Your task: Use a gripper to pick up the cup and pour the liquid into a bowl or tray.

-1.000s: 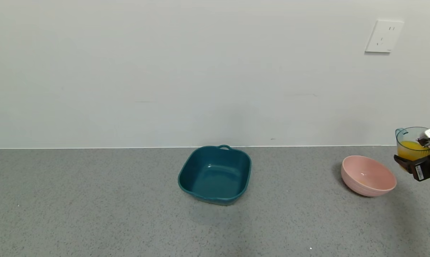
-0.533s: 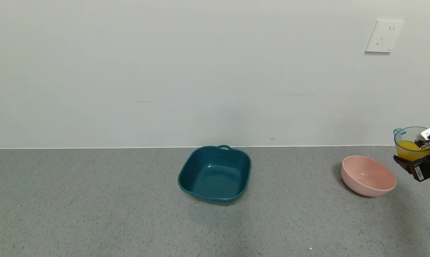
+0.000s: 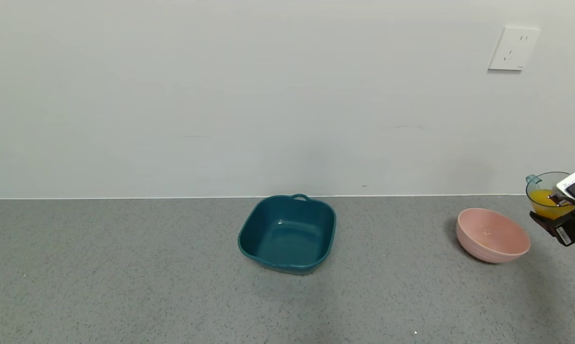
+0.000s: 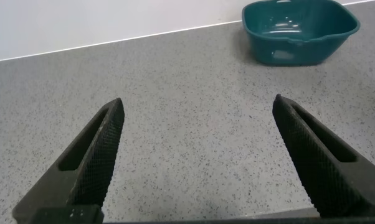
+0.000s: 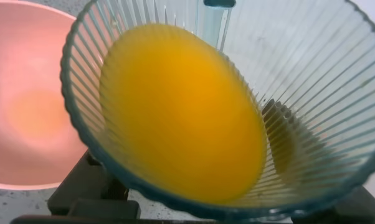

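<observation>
Left gripper (image 4: pixel 197 155): I see its jaws spread wide over bare tabletop (image 3: pixel 125 286), holding nothing, parked well apart from the work.
Right gripper (image 3: pixel 562 215): jaws pinching the cup (image 3: pixel 545 193), held off the tabletop at the far right.
Cup: tipped a little; juice (image 5: pixel 181 112) leans toward the lower side of the rim.
Pink bowl (image 3: pixel 493 235): just to the cup's left and lower.
Key relation: I judge the pour must go leftward, rim over bowl first.
Teal tray (image 3: pixel 287 233): well apart, centre.
</observation>
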